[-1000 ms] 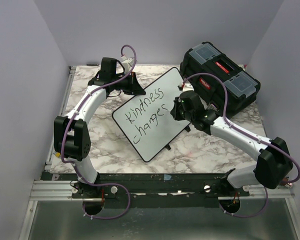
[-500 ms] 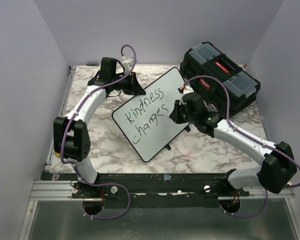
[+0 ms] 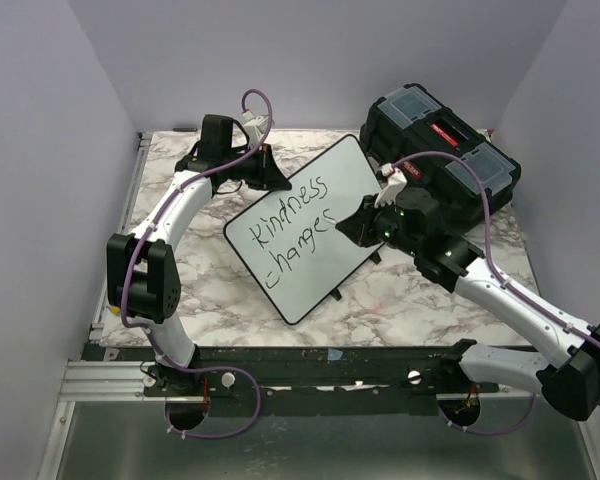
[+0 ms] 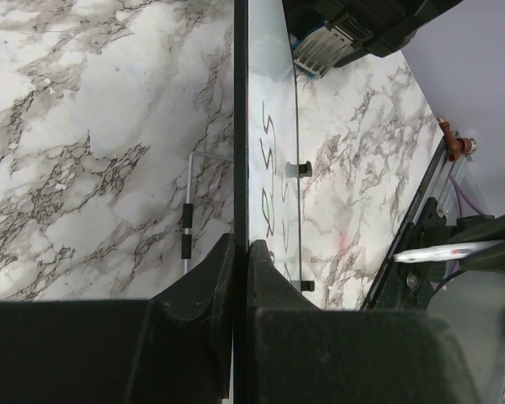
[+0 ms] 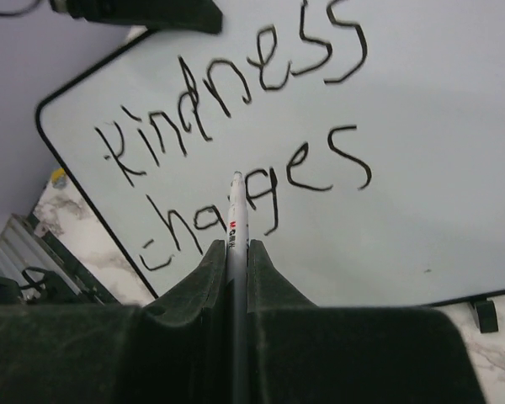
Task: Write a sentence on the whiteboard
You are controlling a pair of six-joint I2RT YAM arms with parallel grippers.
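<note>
Right end effector (image 5: pixel 233 249) gripping marker (image 5: pixel 236 206), left end effector (image 4: pixel 241 246) gripping whiteboard (image 4: pixel 273 101)

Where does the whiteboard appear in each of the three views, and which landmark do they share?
Top external: whiteboard at centre, turned diagonally.
Left wrist: whiteboard seen edge-on, a vertical strip up the middle.
Right wrist: whiteboard fills most of the picture.
Shared landmark: the black handwritten lettering.

- Our left arm (image 3: pixel 170 215) arches forward, its fingers (image 4: pixel 204 290) pinched tight on the whiteboard (image 4: pixel 273 101) edge.
- Our right arm (image 3: pixel 510 300) stretches up and leftward, its fingers (image 5: pixel 204 278) clamped around a marker (image 5: pixel 237 210).
</note>
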